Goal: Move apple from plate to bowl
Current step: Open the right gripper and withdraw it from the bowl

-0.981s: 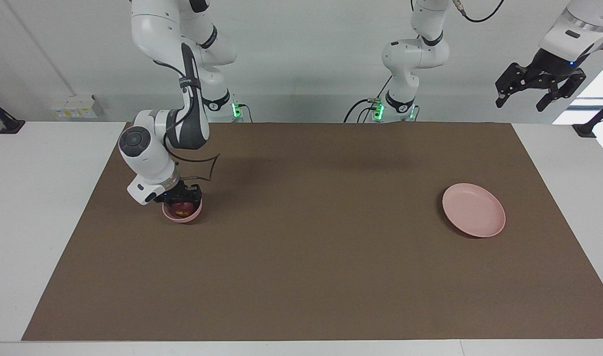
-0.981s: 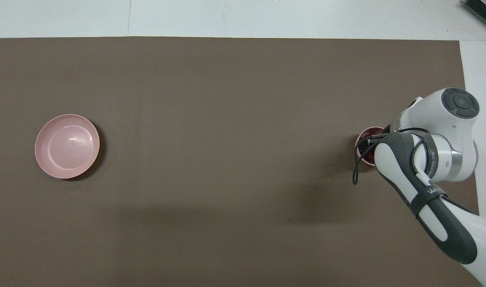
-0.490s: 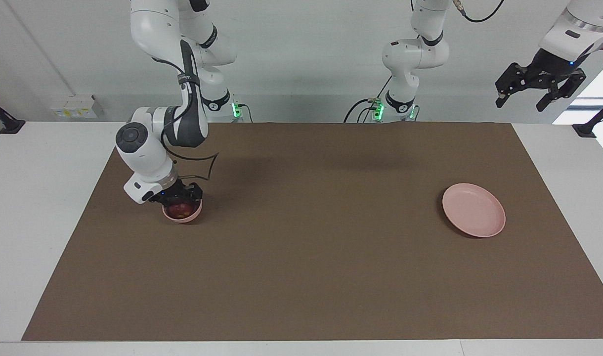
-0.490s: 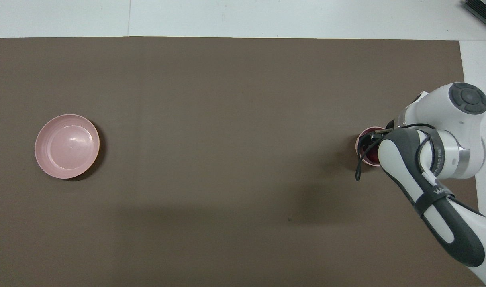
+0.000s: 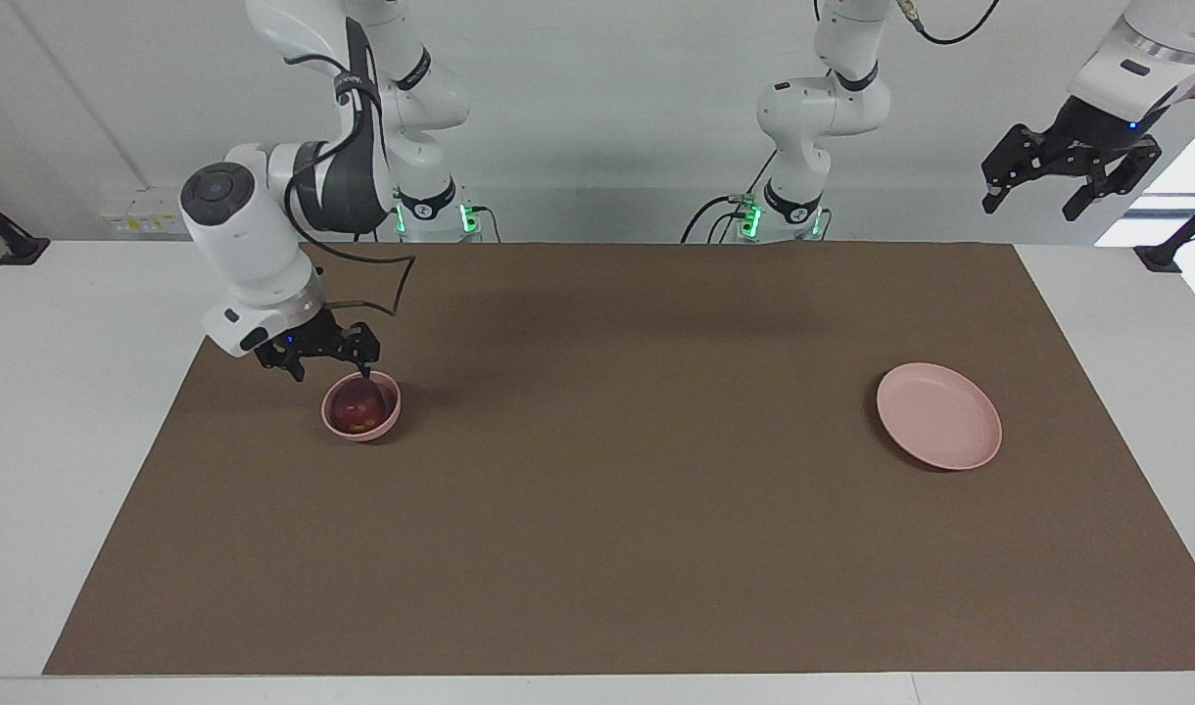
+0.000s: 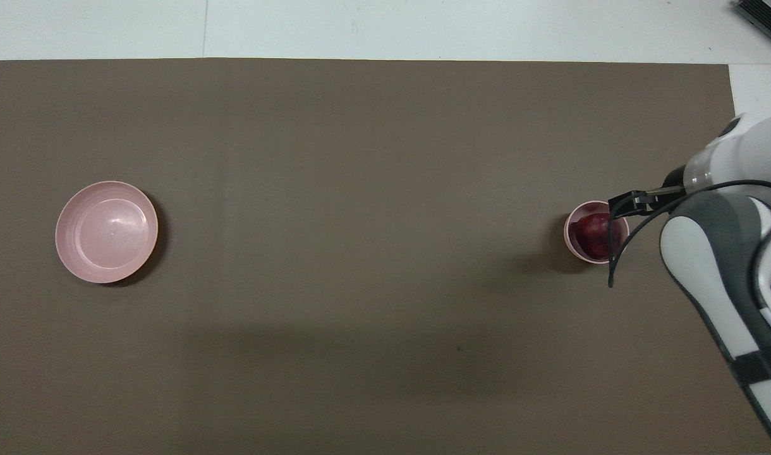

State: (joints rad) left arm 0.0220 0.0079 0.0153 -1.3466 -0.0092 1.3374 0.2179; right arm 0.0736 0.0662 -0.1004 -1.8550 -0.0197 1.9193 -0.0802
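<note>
- The right claw (image 5: 328, 365) hangs released and empty well above the bowl (image 5: 361, 406), at the right arm's end of the counter (image 5: 597, 548).
- The apple (image 5: 359, 404) sits down inside the bowl and fills most of it; by my reading the placing itself is done.
- The fingertips are already well above the bowl's rim. If the claw swings sideways now, it should pass clear over the small bowl and the apple.
- A loose black cable (image 6: 615, 253) loops off the right arm over the bowl's edge in the overhead view; it could snag as the arm pulls away.
- The plate (image 5: 938, 415) lies bare toward the left arm's end, well apart from the bowl.
- The left claw (image 5: 1070, 176) waits high off the counter's end, fingers spread and holding nothing; it poses little risk.
</note>
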